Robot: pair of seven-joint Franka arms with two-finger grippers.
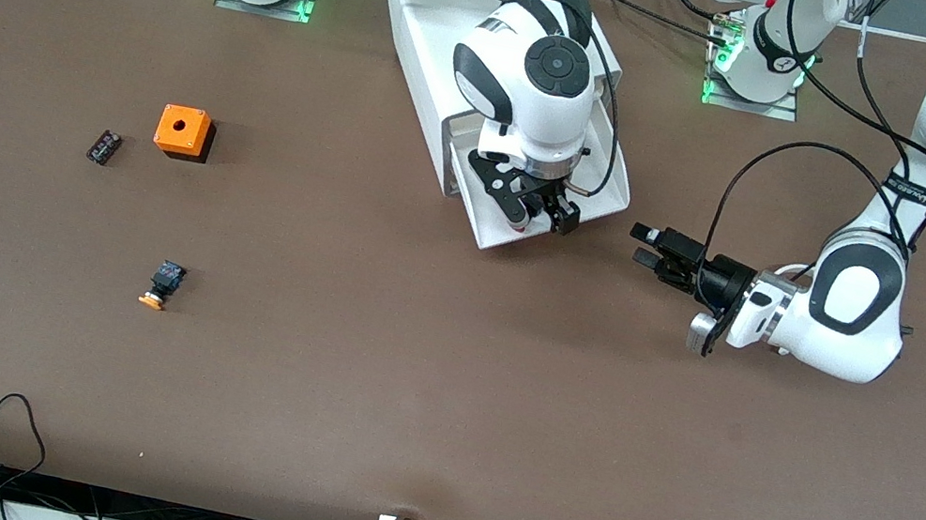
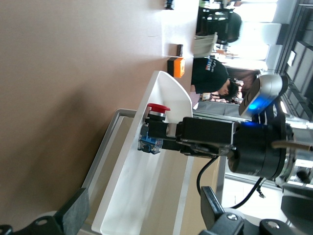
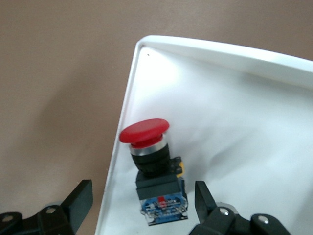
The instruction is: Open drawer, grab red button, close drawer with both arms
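The drawer (image 1: 616, 190) of the white cabinet (image 1: 428, 25) is pulled out toward the front camera. The button (image 3: 145, 132), with its red cap and black-and-blue body, lies on its side in the drawer (image 3: 230, 112) by the rim. My right gripper (image 1: 544, 217) is down in the drawer, open, with the button between its fingers (image 3: 79, 199). The left wrist view shows the button (image 2: 157, 108) there, at my right gripper (image 2: 164, 132). My left gripper (image 1: 642, 244) is open and empty, well above the table beside the drawer toward the left arm's end of the table, facing the drawer (image 2: 171, 95).
An orange box with a hole (image 1: 183, 131), a small black part (image 1: 104, 146) and an orange-capped button (image 1: 161, 284) lie on the brown table toward the right arm's end. The orange box also shows in the left wrist view (image 2: 176, 67).
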